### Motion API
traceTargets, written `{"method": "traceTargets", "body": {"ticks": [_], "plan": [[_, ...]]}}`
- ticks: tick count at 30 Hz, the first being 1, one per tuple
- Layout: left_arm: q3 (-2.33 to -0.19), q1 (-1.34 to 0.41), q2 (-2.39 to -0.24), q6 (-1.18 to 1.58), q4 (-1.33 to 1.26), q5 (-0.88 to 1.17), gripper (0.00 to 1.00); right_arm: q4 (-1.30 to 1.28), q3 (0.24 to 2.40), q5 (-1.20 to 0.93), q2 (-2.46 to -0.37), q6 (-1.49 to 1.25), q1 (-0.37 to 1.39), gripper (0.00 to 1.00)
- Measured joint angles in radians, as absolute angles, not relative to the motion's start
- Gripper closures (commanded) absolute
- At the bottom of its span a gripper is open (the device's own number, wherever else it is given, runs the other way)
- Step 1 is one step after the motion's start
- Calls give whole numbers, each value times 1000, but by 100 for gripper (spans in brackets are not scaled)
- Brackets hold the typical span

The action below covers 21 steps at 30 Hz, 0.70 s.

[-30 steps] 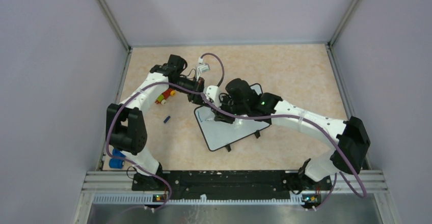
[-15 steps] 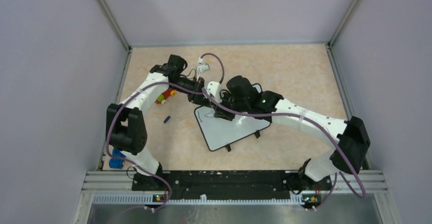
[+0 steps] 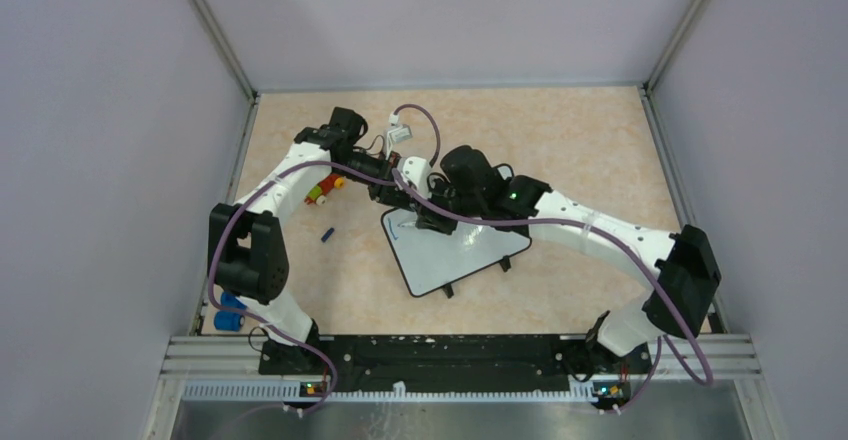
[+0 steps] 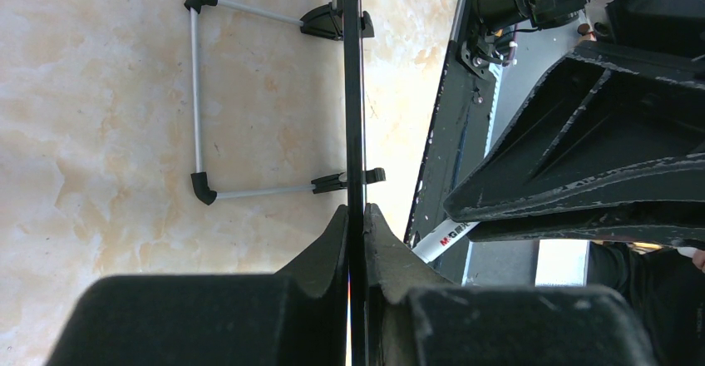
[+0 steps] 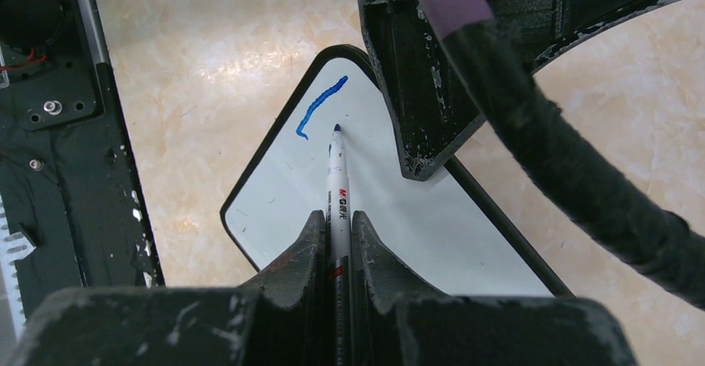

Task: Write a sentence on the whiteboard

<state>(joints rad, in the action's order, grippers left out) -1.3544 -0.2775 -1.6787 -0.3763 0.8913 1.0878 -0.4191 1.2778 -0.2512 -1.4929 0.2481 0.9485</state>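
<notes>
On the tan table (image 3: 580, 150), the whiteboard (image 3: 455, 255) was seen near the middle, turned at an angle. Its far-left edge was clenched between the fingers of the left gripper (image 4: 356, 216). The right gripper (image 5: 337, 216) was held over the same corner, clamped on a marker (image 5: 337, 175) whose tip lay just beside a short blue stroke (image 5: 320, 106); contact could not be judged. A second earlier, no blue mark was seen there, and the right arm had since been shifted slightly away from the base.
</notes>
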Motion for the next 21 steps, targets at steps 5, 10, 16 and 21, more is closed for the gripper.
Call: {"method": "traceTargets", "body": {"ticks": [5,10,16,21], "plan": [[-1354,-278,-1679,-377,891,1087,100,-419,1278,-251,-1503,242,949,100],[-1354,-278,-1679,-377,891,1086,100,-419,1278,-256,-1507,242,949,100],[-1354,-278,-1678,-377,891,1085,100,-420,1278,-263,-1510,243,949,100],[-1354,-278,-1679,-377,891,1085,100,-420,1277,-263,-1510,243,949,100]]}}
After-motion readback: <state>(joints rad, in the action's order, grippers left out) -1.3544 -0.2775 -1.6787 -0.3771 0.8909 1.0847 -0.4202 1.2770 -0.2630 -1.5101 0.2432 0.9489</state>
